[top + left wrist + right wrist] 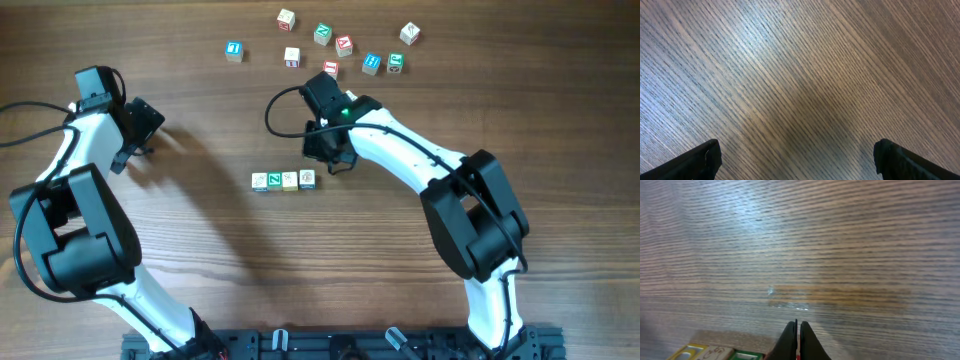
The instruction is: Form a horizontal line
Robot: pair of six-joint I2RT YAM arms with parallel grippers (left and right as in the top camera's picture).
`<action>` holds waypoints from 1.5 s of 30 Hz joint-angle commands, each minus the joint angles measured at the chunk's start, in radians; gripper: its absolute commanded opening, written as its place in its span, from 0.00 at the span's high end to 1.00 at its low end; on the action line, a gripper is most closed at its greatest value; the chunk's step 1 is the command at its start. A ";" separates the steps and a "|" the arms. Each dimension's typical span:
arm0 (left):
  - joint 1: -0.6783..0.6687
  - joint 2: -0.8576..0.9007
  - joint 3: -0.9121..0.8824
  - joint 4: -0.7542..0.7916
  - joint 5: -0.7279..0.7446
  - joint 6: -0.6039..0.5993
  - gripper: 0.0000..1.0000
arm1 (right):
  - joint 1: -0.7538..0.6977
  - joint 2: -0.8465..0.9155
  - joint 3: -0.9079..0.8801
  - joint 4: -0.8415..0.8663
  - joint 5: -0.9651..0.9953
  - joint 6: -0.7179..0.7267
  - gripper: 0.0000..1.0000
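Wood-grain table (380,260) | horizontal line (289,180) mid-table | left jaws spread | right jaws clenched

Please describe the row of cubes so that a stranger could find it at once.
Look at the middle of the wooden table, just beside the right gripper. There lies the horizontal line of small cubes. Only these touch side to side; the loose cubes lie scattered farther away.

L gripper (797,149) spread wide, out at far left; R gripper (797,330) pinched together, mid-workspace
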State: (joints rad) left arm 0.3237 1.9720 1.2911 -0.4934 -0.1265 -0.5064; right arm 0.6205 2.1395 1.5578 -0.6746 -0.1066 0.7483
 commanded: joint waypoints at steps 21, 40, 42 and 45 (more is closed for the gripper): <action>0.004 0.003 0.003 0.000 -0.006 0.005 0.00 | -0.028 0.013 -0.077 -0.056 -0.221 0.089 0.96; 0.004 0.003 0.003 0.000 -0.006 0.005 0.00 | -0.003 0.013 -0.077 -0.007 -0.162 0.089 0.91; 0.004 0.003 0.003 0.000 -0.006 0.005 0.00 | -0.003 0.013 -0.077 -0.006 -0.163 0.088 0.91; 0.004 0.003 0.003 0.000 -0.006 0.005 0.00 | -0.003 0.013 -0.077 -0.008 -0.163 0.089 0.91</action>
State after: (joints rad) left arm 0.3237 1.9720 1.2911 -0.4931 -0.1265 -0.5064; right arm 0.6117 2.1399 1.4868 -0.6857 -0.2874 0.8471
